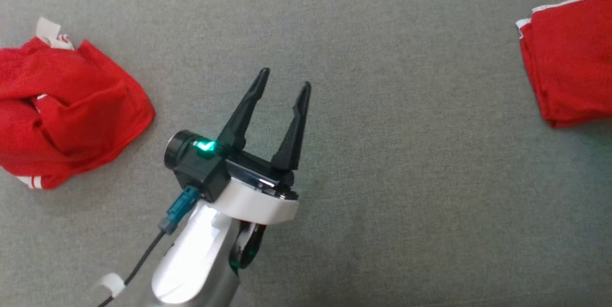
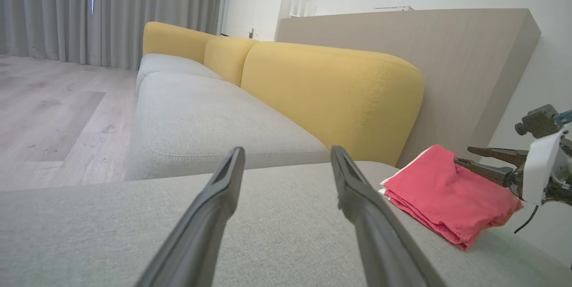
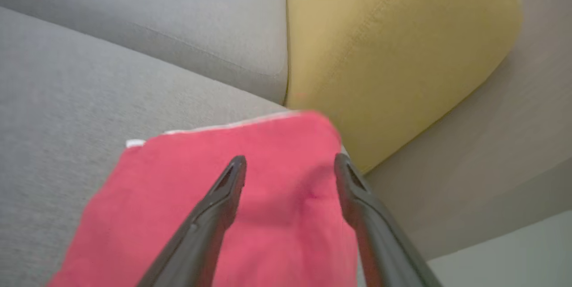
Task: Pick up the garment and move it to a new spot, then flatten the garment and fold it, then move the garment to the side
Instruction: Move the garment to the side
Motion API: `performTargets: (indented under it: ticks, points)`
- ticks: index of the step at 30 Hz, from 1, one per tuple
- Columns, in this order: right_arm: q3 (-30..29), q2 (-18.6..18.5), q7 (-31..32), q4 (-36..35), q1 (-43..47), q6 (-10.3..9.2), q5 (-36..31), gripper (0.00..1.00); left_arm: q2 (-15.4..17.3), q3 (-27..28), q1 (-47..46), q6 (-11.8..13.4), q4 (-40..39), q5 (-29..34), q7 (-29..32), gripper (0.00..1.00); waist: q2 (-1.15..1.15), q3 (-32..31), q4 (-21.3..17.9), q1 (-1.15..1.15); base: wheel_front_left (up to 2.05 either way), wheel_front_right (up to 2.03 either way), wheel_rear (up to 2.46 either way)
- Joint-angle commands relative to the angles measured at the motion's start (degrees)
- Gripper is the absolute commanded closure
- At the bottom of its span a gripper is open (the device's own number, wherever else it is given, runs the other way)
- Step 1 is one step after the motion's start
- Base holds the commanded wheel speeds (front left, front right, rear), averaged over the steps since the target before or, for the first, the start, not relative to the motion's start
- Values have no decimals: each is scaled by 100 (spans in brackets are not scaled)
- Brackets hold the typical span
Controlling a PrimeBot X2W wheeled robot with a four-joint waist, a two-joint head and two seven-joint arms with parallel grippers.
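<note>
A folded red garment (image 1: 569,58) with white trim lies on the grey cushion (image 1: 382,154) at the far right edge. The left wrist view has it (image 2: 442,193) near the cushion's corner. My right gripper (image 3: 290,162) hovers just over the garment (image 3: 156,197), fingers spread open with nothing between them. From the left wrist view, the right gripper (image 2: 462,155) points at the garment's far side. My left gripper (image 1: 284,84) stands open over bare cushion at centre left, and its own fingers (image 2: 237,162) are wide apart. A second, crumpled red garment (image 1: 71,111) lies to its left.
Yellow sofa backrests (image 2: 330,94) rise behind the grey seat cushions (image 2: 201,121). A pale wooden panel (image 2: 447,54) stands behind them. Wooden floor (image 2: 49,112) and grey curtains (image 2: 134,5) lie beyond the cushion's edge.
</note>
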Motion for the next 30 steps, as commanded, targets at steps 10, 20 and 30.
performTargets:
  ticks: [10,20,30]
  points:
    - [-69,713,-239,-967,186,-5,8,0,15,885,551,111,-69,154,-37,0,0,-1020,-48,0,0,0,0]
    - [-310,1895,-32,-2753,1087,-5,569,0,15,1728,1424,23,-195,329,-37,0,0,-1849,92,0,0,0,0]
    - [-526,3103,-167,-3582,2807,-5,760,0,15,1992,2012,-71,-412,240,-37,0,0,-2087,271,0,0,0,0]
